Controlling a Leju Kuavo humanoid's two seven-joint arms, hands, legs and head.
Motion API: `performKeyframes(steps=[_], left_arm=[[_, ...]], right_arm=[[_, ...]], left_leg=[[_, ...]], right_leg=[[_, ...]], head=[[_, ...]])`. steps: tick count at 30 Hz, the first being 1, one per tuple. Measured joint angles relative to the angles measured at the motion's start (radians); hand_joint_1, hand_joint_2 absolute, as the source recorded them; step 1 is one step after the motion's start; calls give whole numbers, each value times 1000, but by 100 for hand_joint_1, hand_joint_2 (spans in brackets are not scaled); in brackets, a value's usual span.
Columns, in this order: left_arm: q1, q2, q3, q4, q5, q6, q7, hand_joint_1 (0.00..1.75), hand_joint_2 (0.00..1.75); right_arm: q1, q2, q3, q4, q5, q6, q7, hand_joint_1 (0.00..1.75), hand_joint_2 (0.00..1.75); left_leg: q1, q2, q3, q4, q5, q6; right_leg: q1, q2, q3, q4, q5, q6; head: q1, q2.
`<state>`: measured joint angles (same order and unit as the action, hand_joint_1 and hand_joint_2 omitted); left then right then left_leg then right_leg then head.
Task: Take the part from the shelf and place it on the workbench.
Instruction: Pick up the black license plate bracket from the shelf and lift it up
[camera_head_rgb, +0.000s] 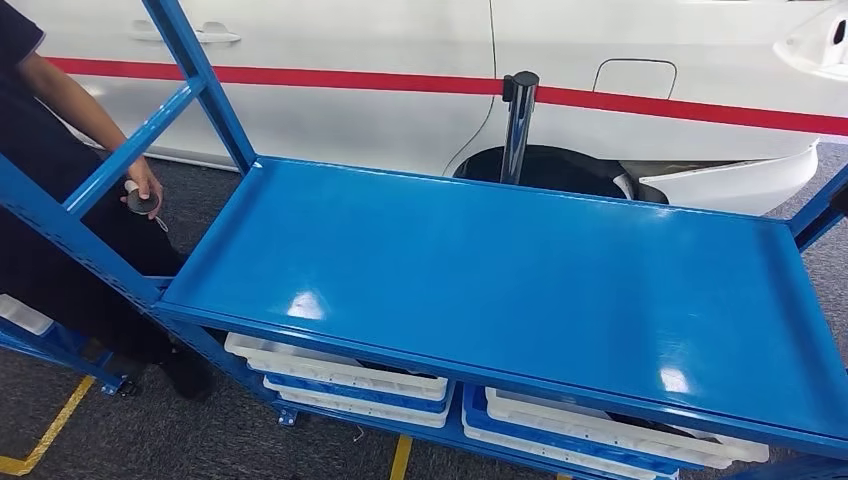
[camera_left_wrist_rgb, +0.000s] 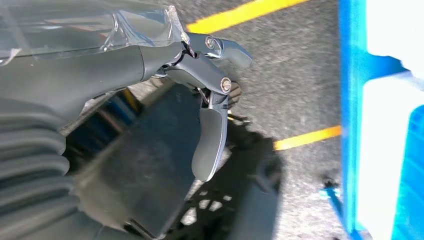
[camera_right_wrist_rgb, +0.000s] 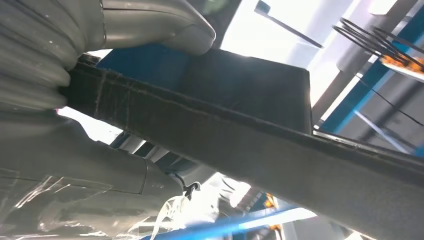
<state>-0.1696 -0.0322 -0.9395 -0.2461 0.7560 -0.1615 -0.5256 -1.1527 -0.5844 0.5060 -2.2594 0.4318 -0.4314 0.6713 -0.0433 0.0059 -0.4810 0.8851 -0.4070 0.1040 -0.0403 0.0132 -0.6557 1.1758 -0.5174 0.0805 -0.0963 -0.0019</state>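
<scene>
The right hand (camera_right_wrist_rgb: 125, 95) grips a dark, stiff moulded part (camera_right_wrist_rgb: 260, 130): in the right wrist view the thumb lies on one face of the slab and the fingers (camera_right_wrist_rgb: 100, 175) on the other, with the hard edge running out from the palm. The part is in that hand, not on any surface, and blue frame bars show behind it.

The left hand (camera_left_wrist_rgb: 200, 85) holds nothing. Its fingers (camera_left_wrist_rgb: 210, 140) are apart and partly bent, hanging over grey floor (camera_left_wrist_rgb: 300, 75) with yellow lines, beside a blue rack leg and white bins.

From the head view, a blue shelf (camera_head_rgb: 520, 280) stretches across the middle, its top surface bare and glossy. Under it, on the near side, sit white trays (camera_head_rgb: 340, 375) in 2 stacks, 1 to the left and 1 to the right. A person (camera_head_rgb: 60, 180) in dark clothes stands at the far left, holding a small round object. Behind the shelf is a white car (camera_head_rgb: 400, 80) behind a red barrier belt, and a chrome post (camera_head_rgb: 518, 120) stands in front of it.
</scene>
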Motion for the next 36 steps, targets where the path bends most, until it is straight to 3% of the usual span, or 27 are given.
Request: performKeyframes(steps=[3,5,6,9,10,11,12,15,16,17,20,22,24,25,26,29,30,31,34,35,36], left_arm=[[-13,1,5,0,-7,-13,-13,0,175],[-15,-1,5,-1,-10,-15,-5,0,175],[-17,-2,5,-2,-11,-15,7,0,175],[-23,-12,5,-3,-23,8,78,0,175],[-23,-17,4,-3,-32,20,98,0,175],[-24,-21,3,-4,-42,30,111,0,175],[-25,-25,2,-4,-52,39,115,0,175],[-33,-28,-1,-7,-71,65,127,0,175],[-35,-24,-1,-7,-73,73,133,0,175],[-37,-22,-2,-8,-75,79,138,0,175],[-36,-23,-3,-9,-77,88,147,0,175],[-34,-27,-5,-10,-79,89,149,0,175],[-33,-33,-11,-10,-81,89,150,0,175],[-32,-37,-14,-10,-82,88,151,0,175],[-32,-40,-17,-10,-84,88,153,0,175],[-31,-40,-20,-10,-85,85,162,0,175],[-31,-39,-21,-10,-86,85,164,0,175],[-30,-38,-21,-10,-86,84,164,0,175],[-25,-38,-23,-11,-86,83,164,0,175],[-24,-38,-23,-11,-85,83,164,0,175],[-22,-37,-23,-12,-85,83,164,0,175]], right_arm=[[-48,-43,-11,-30,-16,-19,2,175,175],[-49,-49,-12,-34,-35,-44,2,175,175],[-44,-50,-12,-36,-54,-67,0,175,175],[-4,-51,-15,-37,-157,-167,-29,175,175],[16,-50,-18,-37,-200,-195,-49,175,175],[40,-49,-20,-37,-241,-216,-74,175,175],[63,-48,-23,-37,-279,-228,-100,175,175],[129,-46,-35,-38,-368,-242,-172,175,175],[147,-45,-41,-39,-388,-243,-189,175,175],[165,-44,-47,-39,-403,-243,-201,175,175],[205,-41,-59,-40,-433,-243,-215,175,175],[222,-40,-66,-44,-443,-243,-220,175,175],[237,-38,-70,-47,-447,-242,-224,175,175],[244,-37,-71,-47,-448,-242,-225,175,175],[251,-36,-72,-48,-450,-241,-226,175,175],[262,-35,-75,-48,-453,-239,-229,175,175],[265,-34,-76,-48,-455,-239,-230,175,175],[269,-34,-78,-49,-457,-239,-231,175,175],[276,-29,-80,-49,-461,-238,-232,175,175],[277,-28,-81,-49,-461,-238,-232,175,175],[278,-26,-81,-49,-462,-237,-232,175,175]], left_leg=[[6,-2,-21,59,-38,-40],[12,-2,-37,100,-66,-51],[19,-1,-59,150,-93,-59],[36,4,-154,356,-175,-77],[34,4,-172,386,-179,-73],[29,4,-172,378,-167,-61],[18,1,-154,332,-140,-39],[-50,-3,-55,112,-32,66],[-67,-4,-33,63,-7,87],[-77,-12,-22,34,11,94],[-65,-15,1,-41,53,91],[-49,-15,17,-88,73,94],[-36,-14,8,-83,76,92],[-27,-13,0,-74,76,88],[-17,-12,-11,-60,73,82],[18,-9,-68,16,49,40],[24,-10,-87,44,37,26],[25,-10,-103,67,28,15],[19,-13,-125,93,19,-1],[21,-13,-133,105,5,-6],[25,-12,-143,134,-24,-13]], right_leg=[[-42,2,91,-186,71,12],[-52,3,76,-172,69,11],[-55,3,70,-169,68,15],[-47,3,67,-170,71,45],[-39,5,67,-170,72,53],[-28,5,69,-171,72,58],[-15,6,72,-174,74,62],[10,4,90,-203,92,59],[10,2,92,-213,100,57],[8,4,90,-218,109,57],[7,2,77,-225,113,44],[9,0,49,-163,64,52],[2,-1,2,-42,3,76],[-4,-2,-13,0,-10,89],[-12,-4,-13,9,-5,104],[-38,-15,66,-123,50,164],[-41,-15,79,-146,66,171],[-44,-13,83,-158,67,164],[-56,-1,62,-163,73,86],[-59,0,49,-164,81,66],[-63,-1,37,-166,89,55]], head=[[3,0],[2,0],[1,0],[1,0],[1,0],[1,0],[1,0],[4,0],[5,0],[6,0],[4,0],[4,0],[4,0],[4,0],[4,0],[5,0],[4,0],[5,0],[5,0],[4,0],[4,0]])
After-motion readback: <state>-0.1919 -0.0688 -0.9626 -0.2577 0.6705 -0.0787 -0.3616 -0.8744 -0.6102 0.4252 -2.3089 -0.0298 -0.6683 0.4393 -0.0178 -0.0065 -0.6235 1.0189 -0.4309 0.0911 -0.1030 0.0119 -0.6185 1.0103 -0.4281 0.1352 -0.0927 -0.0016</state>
